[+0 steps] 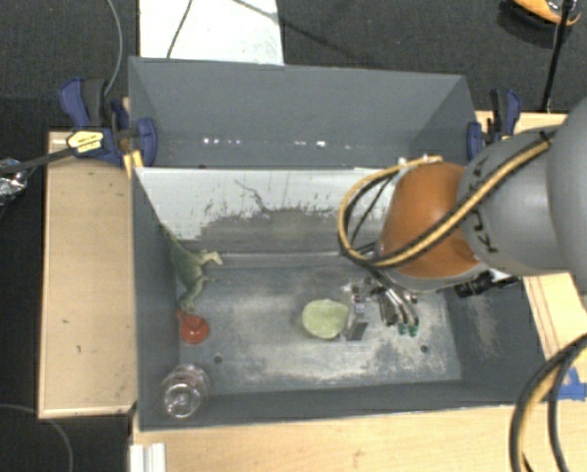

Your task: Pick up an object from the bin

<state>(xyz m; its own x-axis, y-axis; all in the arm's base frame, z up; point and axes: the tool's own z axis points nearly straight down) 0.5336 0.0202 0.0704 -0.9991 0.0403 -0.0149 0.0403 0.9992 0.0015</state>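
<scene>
Clear bottle (183, 391) front-left corner; jaws apart, empty, beside pale green lump (322, 319).

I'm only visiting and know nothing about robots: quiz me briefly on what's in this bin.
1. True or false: the pale green round lump lies right beside the gripper.
2. Where is the clear round bottle? A) the grey metal bin's lower left corner B) its middle C) its far wall
3. How many loose things lie in the bin?
Key: 1 true; 2 A; 3 four, counting the green toy dinosaur and small red ball.
</scene>
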